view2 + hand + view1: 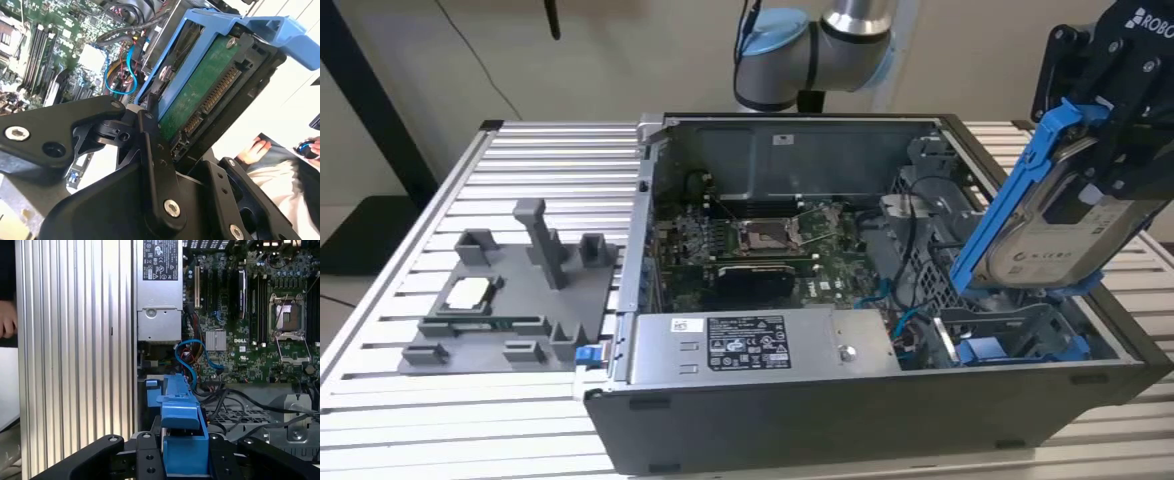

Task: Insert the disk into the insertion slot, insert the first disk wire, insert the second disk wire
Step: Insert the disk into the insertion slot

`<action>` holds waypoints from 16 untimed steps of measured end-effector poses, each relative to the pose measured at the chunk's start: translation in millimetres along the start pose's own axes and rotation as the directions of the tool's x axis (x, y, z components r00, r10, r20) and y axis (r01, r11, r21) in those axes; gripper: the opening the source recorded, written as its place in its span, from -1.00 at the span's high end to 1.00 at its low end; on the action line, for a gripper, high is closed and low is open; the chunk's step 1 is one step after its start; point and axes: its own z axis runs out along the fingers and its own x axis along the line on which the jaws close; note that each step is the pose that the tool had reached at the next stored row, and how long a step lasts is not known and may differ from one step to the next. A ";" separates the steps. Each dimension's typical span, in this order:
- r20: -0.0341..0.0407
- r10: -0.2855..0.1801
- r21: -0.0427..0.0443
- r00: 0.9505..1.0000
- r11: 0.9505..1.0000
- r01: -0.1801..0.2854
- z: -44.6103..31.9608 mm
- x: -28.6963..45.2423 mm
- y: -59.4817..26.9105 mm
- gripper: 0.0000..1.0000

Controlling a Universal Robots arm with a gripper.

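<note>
the black linkage of the gripper (pixel 185 455) is seen closest in both wrist views, clenched on the disk (pixel 1047 235), a flat silver-grey hard drive with a white label, framed by a bright blue plastic carrier. the drive is held tilted and in the air at the exterior view's right, in the upper part of the frame, above the insertion slot (pixel 1007 325), a narrow grey metal bay in the open black computer case (pixel 854 420). nothing is seated yet. for a clean insertion, the carrier is best squared to the bay walls, kept clear of the loose blue cables (pixel 130 60), and eased in gently.
</note>
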 end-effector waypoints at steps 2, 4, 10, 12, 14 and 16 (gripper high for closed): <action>0.000 0.000 0.000 1.000 1.000 0.000 0.0 0.0 0.0 0.35; 0.000 0.000 0.000 1.000 1.000 0.000 0.0 0.0 0.0 0.35; 0.000 0.000 0.000 1.000 1.000 0.000 5.9 0.0 -0.3 0.35; 0.000 0.000 0.000 1.000 1.000 0.000 9.3 0.0 -0.4 0.35; 0.000 0.000 0.001 1.000 1.000 0.000 12.5 0.0 -0.5 0.35; 0.000 0.000 0.001 1.000 1.000 0.000 14.8 -0.1 -0.6 0.35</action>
